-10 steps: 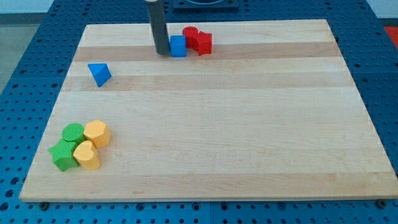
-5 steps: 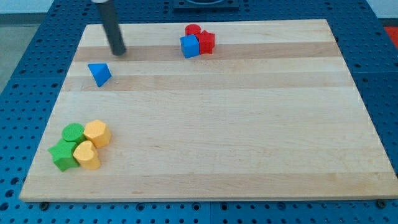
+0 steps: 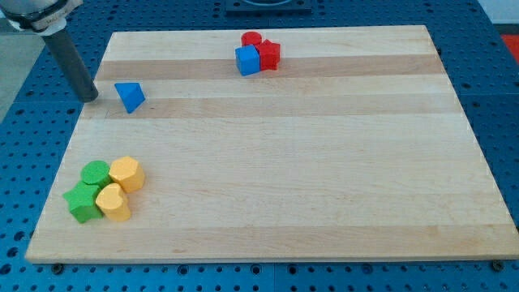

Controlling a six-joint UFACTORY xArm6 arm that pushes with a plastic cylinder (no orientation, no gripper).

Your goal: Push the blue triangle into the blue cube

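- Rod-shaped end effector, with no jaws to open or close: my tip (image 3: 89, 96) sits just left of the blue triangle (image 3: 130, 96), apart.
- Blue cube (image 3: 247, 60) touches red blocks (image 3: 266, 53) near the bench (image 3: 324, 162) top.
- No readable writing.

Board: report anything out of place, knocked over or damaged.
Nothing stands out. The blue triangle sits alone near the view's left edge, my tip just left of it. The blue cube touches two red blocks. Green and yellow blocks cluster bottom left.

Bright even overhead light; soft short shadows; sharp focus; no glare.
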